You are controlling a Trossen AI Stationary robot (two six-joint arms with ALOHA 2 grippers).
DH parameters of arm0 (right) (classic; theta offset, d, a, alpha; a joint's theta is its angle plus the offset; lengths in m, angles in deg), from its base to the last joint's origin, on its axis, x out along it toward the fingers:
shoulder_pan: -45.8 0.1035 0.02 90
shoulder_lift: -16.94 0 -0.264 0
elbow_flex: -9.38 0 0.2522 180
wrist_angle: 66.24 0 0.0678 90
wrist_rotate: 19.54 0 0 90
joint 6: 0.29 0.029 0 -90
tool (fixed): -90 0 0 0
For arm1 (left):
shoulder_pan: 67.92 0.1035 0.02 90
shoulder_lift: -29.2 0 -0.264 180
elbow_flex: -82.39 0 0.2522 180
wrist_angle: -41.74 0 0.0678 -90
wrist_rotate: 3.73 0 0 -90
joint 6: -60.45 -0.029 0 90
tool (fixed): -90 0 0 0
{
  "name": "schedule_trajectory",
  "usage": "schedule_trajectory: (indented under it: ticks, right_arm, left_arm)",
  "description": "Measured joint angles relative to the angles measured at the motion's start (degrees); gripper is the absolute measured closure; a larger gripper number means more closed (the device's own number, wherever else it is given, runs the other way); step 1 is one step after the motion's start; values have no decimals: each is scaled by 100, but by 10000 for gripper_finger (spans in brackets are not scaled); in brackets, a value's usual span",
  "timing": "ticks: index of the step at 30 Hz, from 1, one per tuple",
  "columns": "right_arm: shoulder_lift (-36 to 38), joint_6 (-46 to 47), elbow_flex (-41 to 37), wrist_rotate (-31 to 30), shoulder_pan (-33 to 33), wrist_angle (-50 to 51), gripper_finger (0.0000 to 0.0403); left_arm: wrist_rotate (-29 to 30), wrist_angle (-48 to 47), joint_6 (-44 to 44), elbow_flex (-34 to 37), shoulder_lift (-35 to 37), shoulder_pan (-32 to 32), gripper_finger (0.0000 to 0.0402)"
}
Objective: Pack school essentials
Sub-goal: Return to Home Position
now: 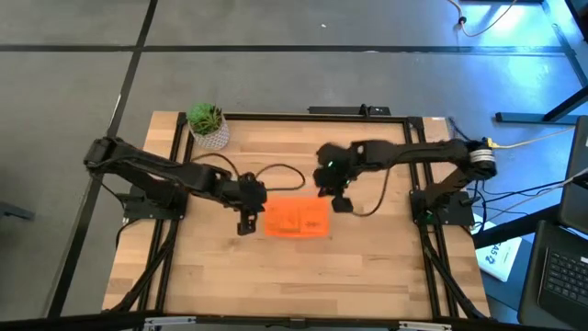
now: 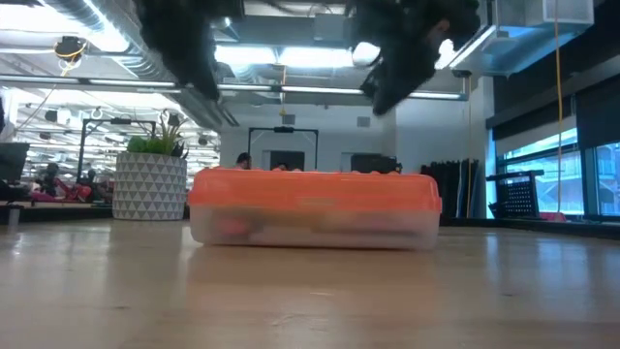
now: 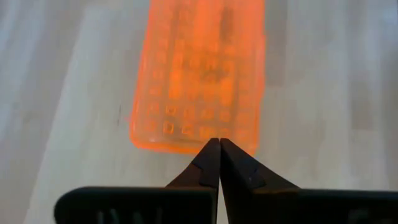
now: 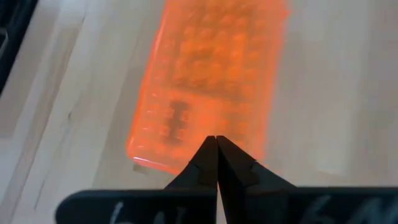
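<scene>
Tabletop (image 1: 276, 276) bears lidded box (image 1: 297, 220), plant (image 1: 208, 124) behind; left hand (image 1: 245, 223), right hand (image 1: 341, 203) each pinched closed.

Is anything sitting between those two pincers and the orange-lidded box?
Nothing visible. The left pincer and right pincer, both shut, hang raised near the two ends of the closed box, with only open air between. The potted plant stands well off at the table's far edge.
</scene>
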Motion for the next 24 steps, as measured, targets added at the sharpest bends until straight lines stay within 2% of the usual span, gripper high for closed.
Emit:
schedule_trajectory:
  ticks: [5, 11, 17, 24]
  right_arm:
    - [836, 4, -175, 5, -284, 24, 402]
    - [2094, 200, -1192, 24, -653, -332, 402]
    - [3411, 619, -2303, 428, -1106, -1249, 403]
    - [4544, 860, -3072, 919, -1574, -1950, 403]
  left_arm:
    - [260, -138, -13, -1, 841, 82, 401]
    - [666, -252, 65, 309, 1996, 63, 401]
    - [995, 482, 308, 1348, 3324, 65, 401]
    - [1124, 1457, 308, 2473, 4704, 174, 401]
